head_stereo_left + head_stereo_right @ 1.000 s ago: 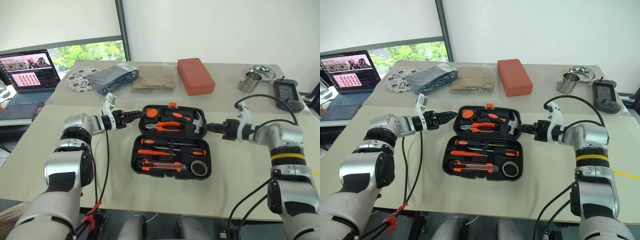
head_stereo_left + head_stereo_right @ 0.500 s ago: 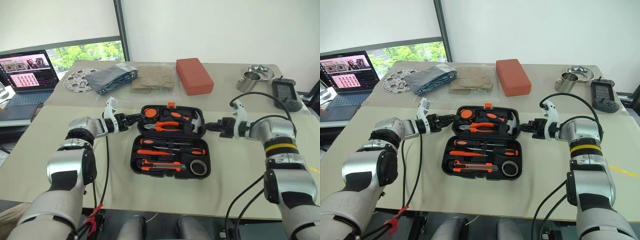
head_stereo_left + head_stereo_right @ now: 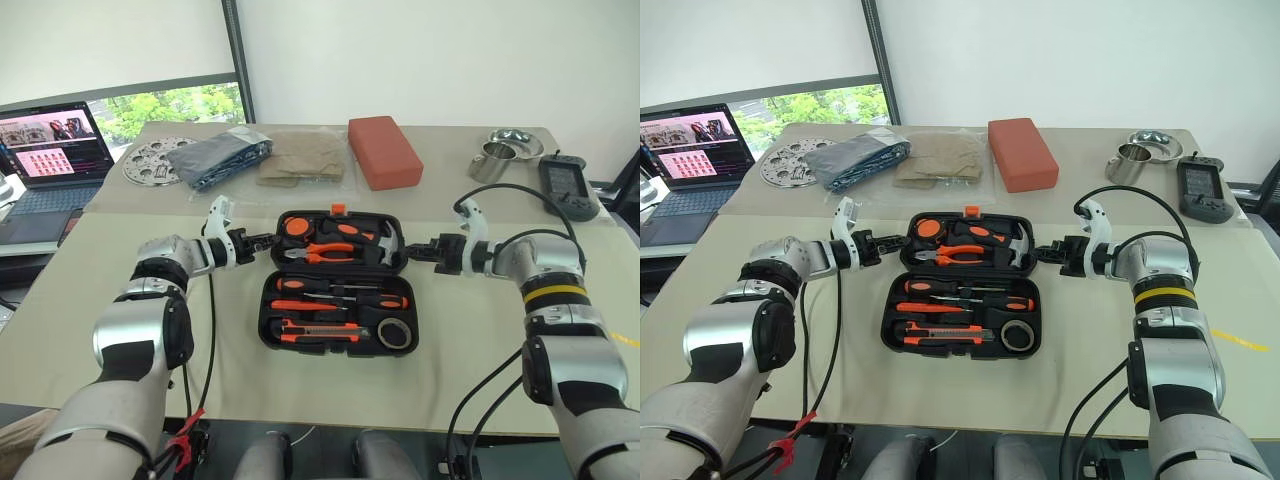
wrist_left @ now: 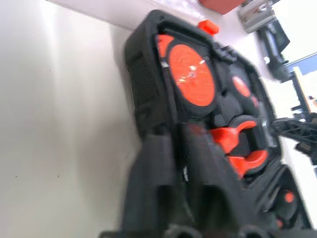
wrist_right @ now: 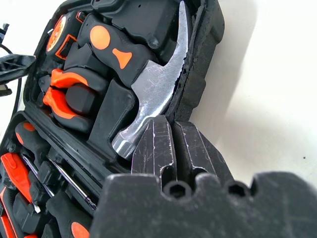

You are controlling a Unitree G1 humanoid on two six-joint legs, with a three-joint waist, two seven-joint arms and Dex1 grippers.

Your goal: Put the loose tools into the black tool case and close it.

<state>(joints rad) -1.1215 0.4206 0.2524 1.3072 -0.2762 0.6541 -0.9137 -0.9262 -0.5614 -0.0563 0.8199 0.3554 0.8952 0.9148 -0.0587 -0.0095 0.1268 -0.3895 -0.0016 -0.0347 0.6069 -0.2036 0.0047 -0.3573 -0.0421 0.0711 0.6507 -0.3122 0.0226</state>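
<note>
**Both Grippers Set at the Lid**

The black tool case (image 3: 335, 281) lies open in the middle of the near table. In its near half the utility knife (image 3: 315, 335), the tape roll (image 3: 397, 334) and the screwdrivers (image 3: 340, 299) are already seated in their slots. At the far half, the lid, the left gripper (image 3: 262, 240) is placed against the left edge and the right gripper (image 3: 413, 246) against the right edge. The right fingers are nearly closed and the left ones are still closing, likely so the case can be lifted from both sides. Farther off, a red block (image 3: 385, 151) is seen.
</note>
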